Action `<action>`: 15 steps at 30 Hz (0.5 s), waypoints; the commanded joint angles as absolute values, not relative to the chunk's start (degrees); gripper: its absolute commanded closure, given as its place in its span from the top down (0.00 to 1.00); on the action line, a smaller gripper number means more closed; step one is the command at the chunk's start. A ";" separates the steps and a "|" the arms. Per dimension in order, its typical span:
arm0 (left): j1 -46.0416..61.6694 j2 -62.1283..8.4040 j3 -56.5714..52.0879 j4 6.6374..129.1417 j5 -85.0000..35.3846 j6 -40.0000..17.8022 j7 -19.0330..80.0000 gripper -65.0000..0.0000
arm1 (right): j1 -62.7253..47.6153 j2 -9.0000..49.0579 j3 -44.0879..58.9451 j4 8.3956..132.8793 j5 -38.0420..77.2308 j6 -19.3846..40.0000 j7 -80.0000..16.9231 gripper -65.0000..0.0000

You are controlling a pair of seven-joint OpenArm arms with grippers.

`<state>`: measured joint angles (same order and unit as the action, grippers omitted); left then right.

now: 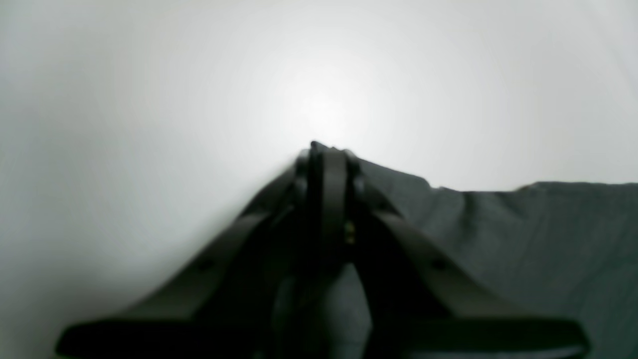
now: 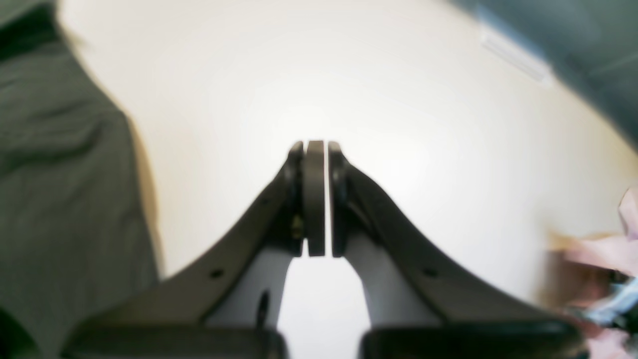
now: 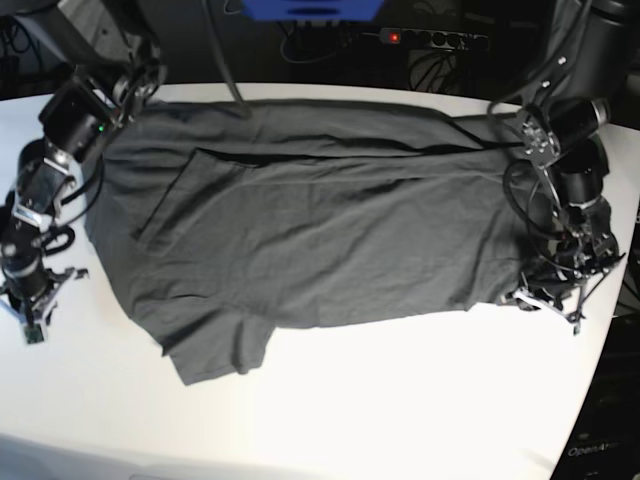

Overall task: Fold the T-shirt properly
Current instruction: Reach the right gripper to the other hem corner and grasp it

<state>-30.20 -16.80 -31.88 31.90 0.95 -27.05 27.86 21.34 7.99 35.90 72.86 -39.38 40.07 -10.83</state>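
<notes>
Base view: left end effector (image 3: 548,296) pinches T-shirt (image 3: 320,220) edge; right end effector (image 3: 35,305) clenched beside it.

Both arms are built of black, rounded cylindrical segments with silver-grey metal brackets between them. Loose black cables loop along the left arm (image 3: 570,190), on the right of the scene; the right arm (image 3: 50,170), on the left, shows a small green light near its far end. Each gripper has two dark, curved fingers (image 2: 389,239) with small screw holes and flat grey pads (image 2: 315,199) at the tips.
</notes>
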 commanded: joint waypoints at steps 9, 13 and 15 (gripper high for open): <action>-28.70 -16.57 -31.69 31.69 3.30 -26.51 32.57 0.04 | 39.16 8.57 35.56 45.14 -43.74 40.00 -17.01 0.02; -28.70 -16.57 -31.69 31.52 3.30 -26.51 32.57 0.04 | 44.97 8.40 35.65 38.73 -43.74 40.00 -18.95 0.02; -28.70 -16.57 -31.69 31.52 3.30 -26.51 32.57 0.04 | 47.69 8.40 35.65 35.47 -43.74 40.00 -19.56 0.02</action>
